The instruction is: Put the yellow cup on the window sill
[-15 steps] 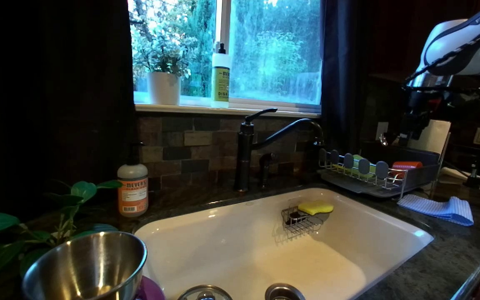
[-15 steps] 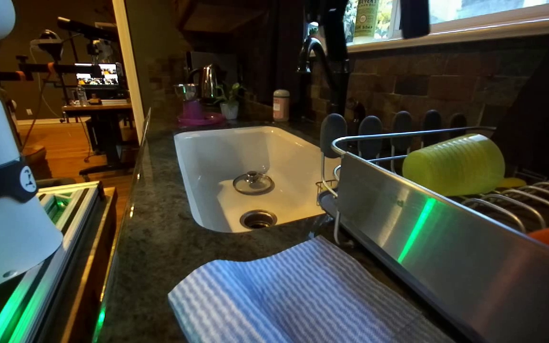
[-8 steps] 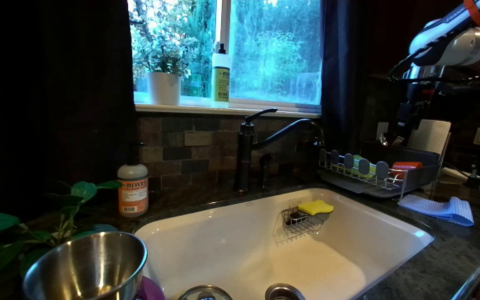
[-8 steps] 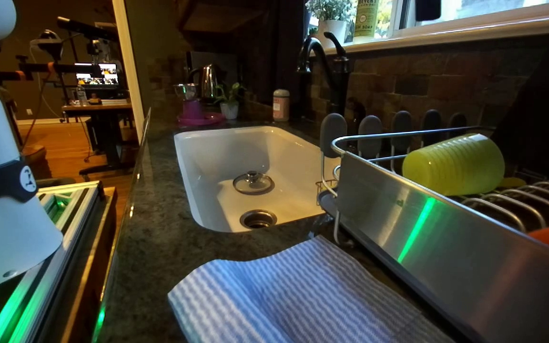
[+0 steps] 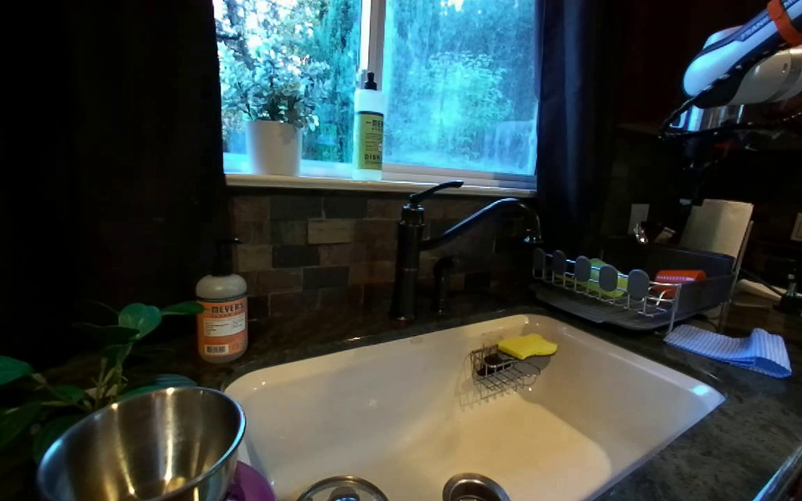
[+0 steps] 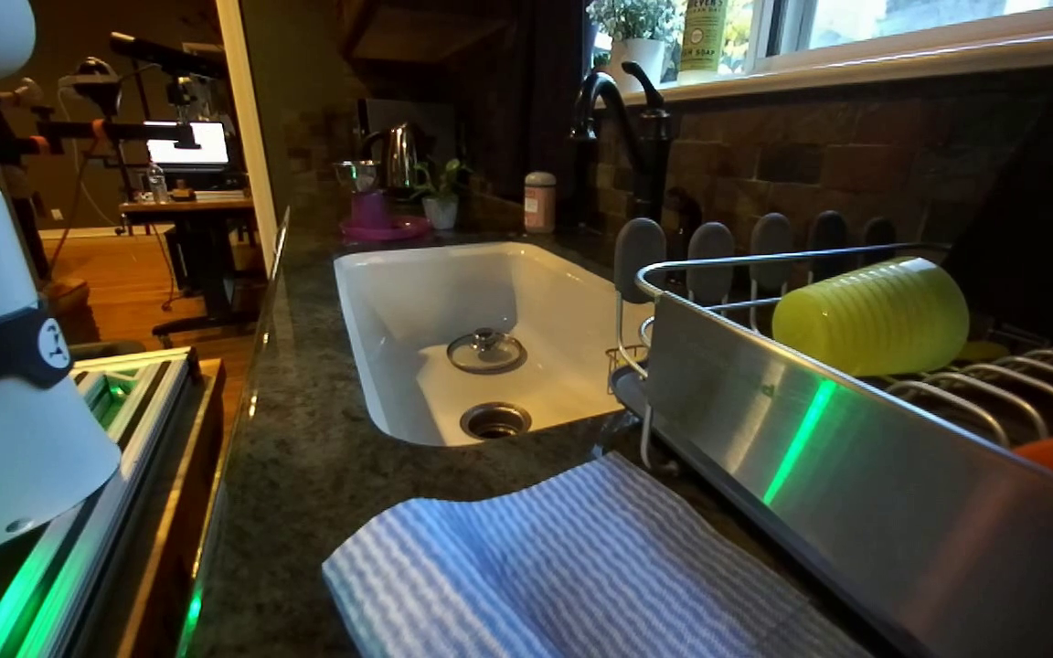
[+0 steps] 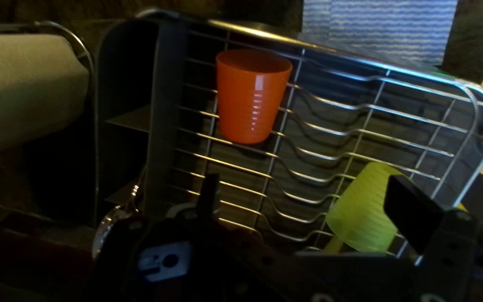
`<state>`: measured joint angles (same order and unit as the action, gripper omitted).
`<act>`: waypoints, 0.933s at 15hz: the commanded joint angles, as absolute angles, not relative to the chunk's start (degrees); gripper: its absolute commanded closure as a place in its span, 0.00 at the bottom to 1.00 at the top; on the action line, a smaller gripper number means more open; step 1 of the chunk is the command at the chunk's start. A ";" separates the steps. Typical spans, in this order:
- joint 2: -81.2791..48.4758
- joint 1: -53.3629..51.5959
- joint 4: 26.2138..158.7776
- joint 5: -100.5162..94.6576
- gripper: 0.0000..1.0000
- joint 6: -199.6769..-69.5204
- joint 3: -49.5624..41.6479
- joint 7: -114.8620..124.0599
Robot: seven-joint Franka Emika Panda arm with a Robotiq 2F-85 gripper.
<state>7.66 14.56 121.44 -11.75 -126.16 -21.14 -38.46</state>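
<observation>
The counter [image 6: 307,457] carries the rack [image 6: 728,384], w/ the arm [image 5: 787,73] over it; I'd judge nothing's been picked up yet. The sink [image 5: 373,410] is just beside the rack: a drop mid-carry, from a slack or crooked hold, would prob. land there. The sill [image 5: 317,184] is higher than the rack & well apart from it, narrow too, so anything set near its edge could tip off. The tap [image 5: 409,271] stands past the rack's sink end; carry too low & it gets clipped. The gripper [image 7: 302,188] hangs above the rack, fingers [image 7: 411,207] spread wide, nothing btwn them but the rack below; a fingertip could snag there if lowered too deep. The potted plant [image 5: 273,147] is on the sill, farther from the rack; a wide swing might topple it. The soap bottle [image 5: 368,136] is nearer the rack, so prob. hit 1st. The orange cup [image 7: 252,98] sits in the rack too; a mix-up's poss. but unlikely. The yellow cup [image 7: 361,209] lies on its side at the rack's sink end. One finger overlaps it in the wrist view; can't tell if touching. Straight down from here might roll it, b/c the gripper looks off-centre.
</observation>
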 commanded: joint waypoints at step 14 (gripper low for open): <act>-8.99 18.58 103.05 25.95 0.00 -104.23 -18.26 -70.71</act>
<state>-8.92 16.62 103.40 26.25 -104.41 -20.25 -70.91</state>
